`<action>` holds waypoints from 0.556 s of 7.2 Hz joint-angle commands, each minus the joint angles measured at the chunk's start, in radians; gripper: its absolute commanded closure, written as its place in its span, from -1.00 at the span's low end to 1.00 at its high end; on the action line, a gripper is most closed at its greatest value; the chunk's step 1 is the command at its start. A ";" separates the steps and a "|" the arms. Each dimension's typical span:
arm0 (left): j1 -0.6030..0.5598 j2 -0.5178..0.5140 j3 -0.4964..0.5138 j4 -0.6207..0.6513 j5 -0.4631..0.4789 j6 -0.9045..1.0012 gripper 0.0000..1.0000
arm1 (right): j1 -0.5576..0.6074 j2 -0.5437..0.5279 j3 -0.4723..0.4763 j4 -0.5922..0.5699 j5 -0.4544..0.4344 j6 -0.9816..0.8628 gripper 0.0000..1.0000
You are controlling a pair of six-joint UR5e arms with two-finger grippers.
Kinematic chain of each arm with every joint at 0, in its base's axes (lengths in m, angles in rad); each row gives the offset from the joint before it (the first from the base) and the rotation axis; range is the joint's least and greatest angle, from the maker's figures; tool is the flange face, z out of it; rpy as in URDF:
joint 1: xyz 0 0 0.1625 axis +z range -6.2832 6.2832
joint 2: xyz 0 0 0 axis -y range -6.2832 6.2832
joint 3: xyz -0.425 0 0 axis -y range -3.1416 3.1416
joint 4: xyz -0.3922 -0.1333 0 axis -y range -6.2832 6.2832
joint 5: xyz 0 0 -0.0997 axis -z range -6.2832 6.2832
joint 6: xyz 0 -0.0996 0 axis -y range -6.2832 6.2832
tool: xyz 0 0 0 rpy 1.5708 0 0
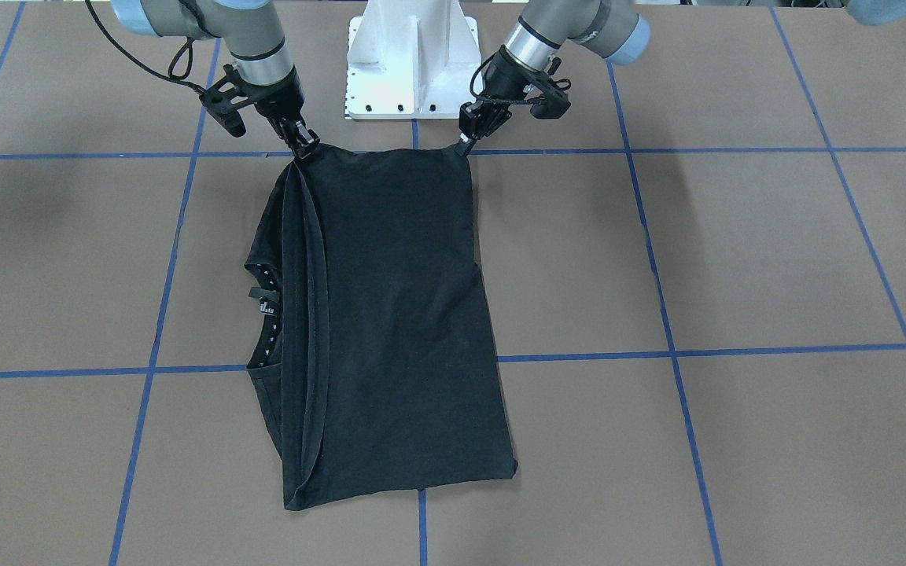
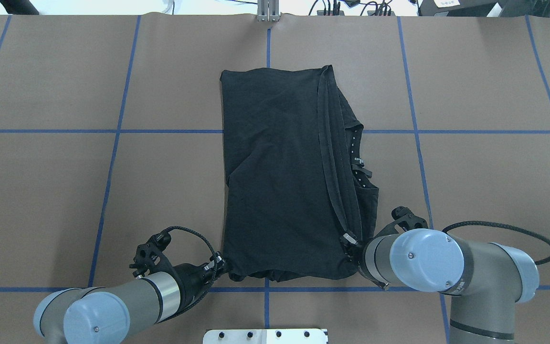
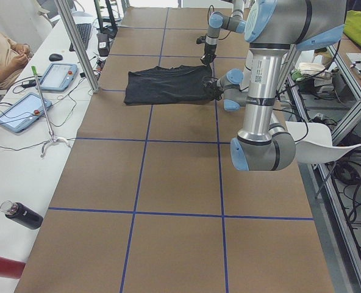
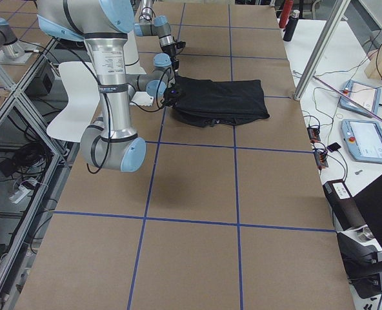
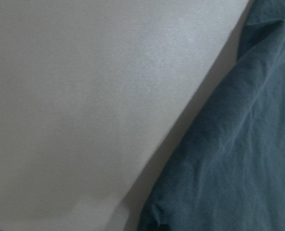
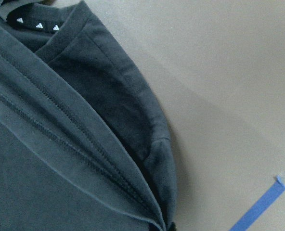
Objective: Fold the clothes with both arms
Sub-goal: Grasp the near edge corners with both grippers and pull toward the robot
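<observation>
Left gripper (image 2: 218, 264) and right gripper (image 2: 348, 240) pinch the 7 and 5 o'clock corners of the T-shirt (image 2: 275, 181). Best lifted evenly, hem taut, toward 12 o'clock.

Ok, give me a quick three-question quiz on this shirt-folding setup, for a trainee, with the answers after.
1. True or false: the black T-shirt lies fully spread, with both sleeves out flat.
2. Where do the left gripper and right gripper meet the shirt? A) its far corners B) the corners nearest the white base C) halfway along its sides
3. On which of the robot's sides does the collar show?
Key: 1 false, it is folded into a long rectangle. 2 B. 3 the robot's right.
</observation>
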 commanded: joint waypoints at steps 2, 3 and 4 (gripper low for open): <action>0.010 0.058 -0.138 0.012 -0.065 -0.001 1.00 | -0.015 -0.068 0.136 0.000 0.062 0.031 1.00; 0.012 0.075 -0.155 0.013 -0.071 0.001 1.00 | -0.015 -0.090 0.183 0.002 0.092 0.032 1.00; 0.013 0.071 -0.206 0.013 -0.079 -0.004 1.00 | -0.015 -0.090 0.202 0.008 0.120 0.038 1.00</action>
